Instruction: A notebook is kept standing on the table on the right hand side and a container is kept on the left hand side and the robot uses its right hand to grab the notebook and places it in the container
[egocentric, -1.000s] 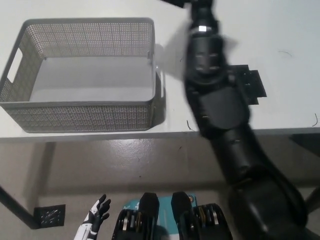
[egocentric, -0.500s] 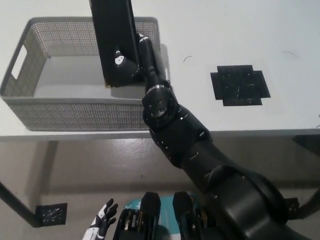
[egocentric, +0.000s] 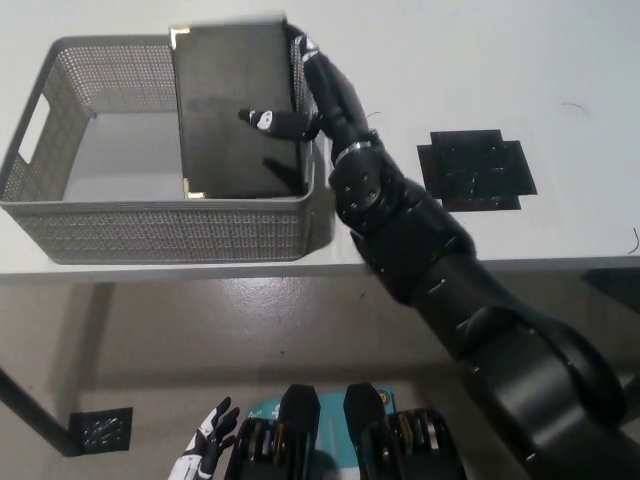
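Landmark: the grey mesh container (egocentric: 60, 215) sits on the white counter (egocentric: 480, 60), toward the robot's left side; every place below is given from it.

Notebook: the black notebook (egocentric: 215, 90) is over the container's right half, its face turned up toward the head camera, tilted a little. Gold corner pieces show at its upper left and lower left corners. Its top edge reaches past the container's far rim; its lower edge is inside, above the container's pale floor. Whether it touches that floor or any wall I cannot tell.

Right hand: the black right hand (egocentric: 305, 95) is at the container's right wall, open at the notebook's right edge. One finger (egocentric: 272, 121) with a white tip lies across the notebook's face; the others stretch along the right edge.

Right arm: it runs from the container's right wall down across the counter's front edge, toward the lower right.

Left hand: the white left hand (egocentric: 208, 450) rests far below the container, past the counter's front edge and above the floor, fingers spread and holding nothing.

Black mark: a flat black patch (egocentric: 478, 170) lies on the counter well to the right of the container, apart from the arm.

Floor tile piece: a small dark square (egocentric: 98, 430) lies on the floor below the container's left end.
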